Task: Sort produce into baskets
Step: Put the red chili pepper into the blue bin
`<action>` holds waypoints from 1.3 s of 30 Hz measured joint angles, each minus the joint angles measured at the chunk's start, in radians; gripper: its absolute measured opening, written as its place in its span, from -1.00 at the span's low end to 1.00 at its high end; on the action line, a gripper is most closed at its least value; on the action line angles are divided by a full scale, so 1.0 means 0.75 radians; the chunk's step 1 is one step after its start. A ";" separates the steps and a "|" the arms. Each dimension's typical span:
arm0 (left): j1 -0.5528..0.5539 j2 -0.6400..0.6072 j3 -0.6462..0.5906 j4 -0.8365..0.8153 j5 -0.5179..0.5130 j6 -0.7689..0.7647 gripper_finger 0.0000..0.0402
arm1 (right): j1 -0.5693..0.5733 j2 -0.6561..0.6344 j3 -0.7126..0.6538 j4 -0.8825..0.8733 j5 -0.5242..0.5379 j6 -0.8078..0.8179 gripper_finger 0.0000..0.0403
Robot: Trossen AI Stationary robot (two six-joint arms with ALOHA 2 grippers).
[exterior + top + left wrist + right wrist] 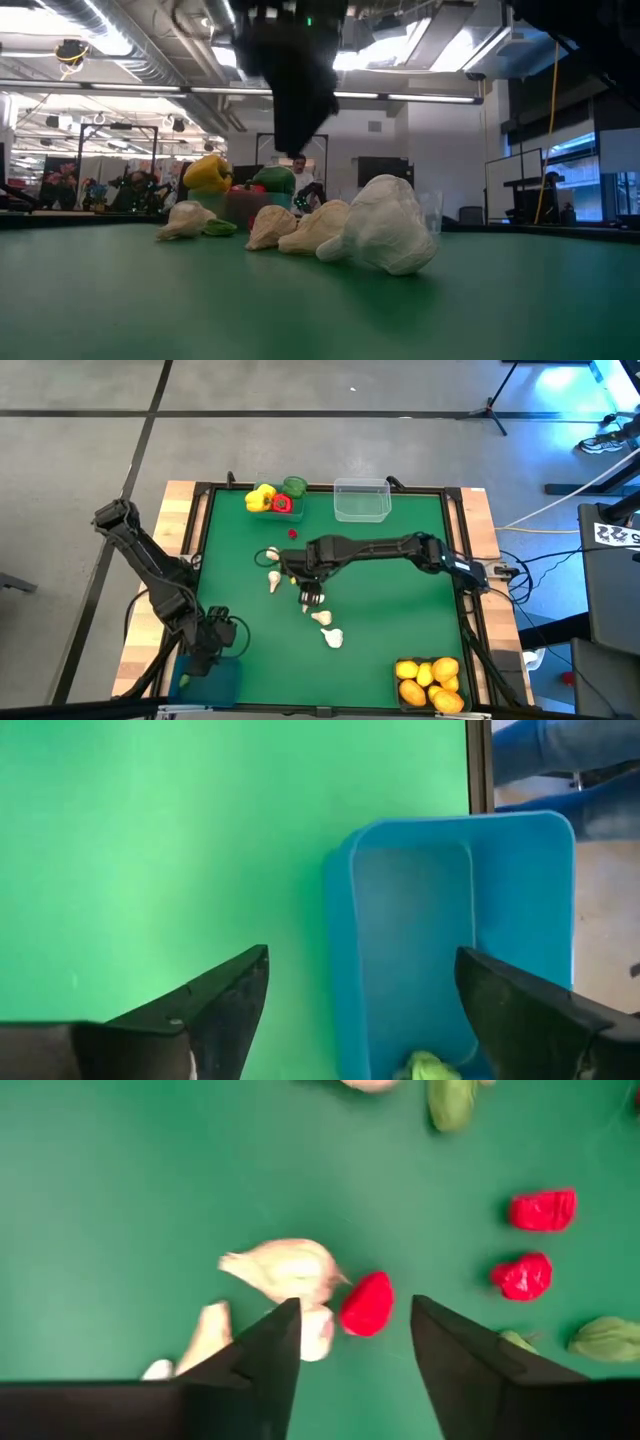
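My right gripper (355,1355) hangs open over the middle of the green table (400,600). A small red piece (367,1302) lies on the mat just ahead of its fingertips, beside a white garlic bulb (285,1268). More garlic bulbs (322,617) (333,638) lie nearby. My left gripper (360,1005) stands open above the opaque blue basket (460,920) at the near left corner. A small green piece (425,1067) lies on that basket's floor. In the high view the left gripper (212,650) sits at the basket's (205,680) far edge.
Yellow, red and green bell peppers (272,498) sit at the far edge, with a clear basket (361,500) to their right. A basket of yellow citrus (430,682) stands at the near right corner. Loose red pieces (542,1210) (522,1275) and green pieces (450,1102) dot the mat.
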 joint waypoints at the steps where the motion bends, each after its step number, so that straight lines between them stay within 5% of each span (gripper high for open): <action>1: 0.010 0.000 0.000 0.000 0.000 0.015 0.56 | -0.014 0.000 -0.015 -0.001 -0.012 0.000 0.01; 8: 0.049 0.000 0.000 0.002 -0.067 0.130 0.54 | -0.071 0.001 -0.254 0.066 -0.062 -0.010 0.46; 18: 0.050 -0.026 -0.001 -0.059 -0.197 0.118 0.54 | -0.068 -0.004 -0.404 0.269 -0.079 -0.008 0.53; 31: 0.055 -0.038 -0.001 -0.066 -0.324 0.096 0.54 | -0.068 -0.004 -0.405 0.306 -0.055 -0.075 -0.04; 39: 0.080 -0.178 -0.055 -0.019 -0.548 0.193 0.53 | -0.068 -0.013 -0.519 0.391 -0.154 -0.073 -0.08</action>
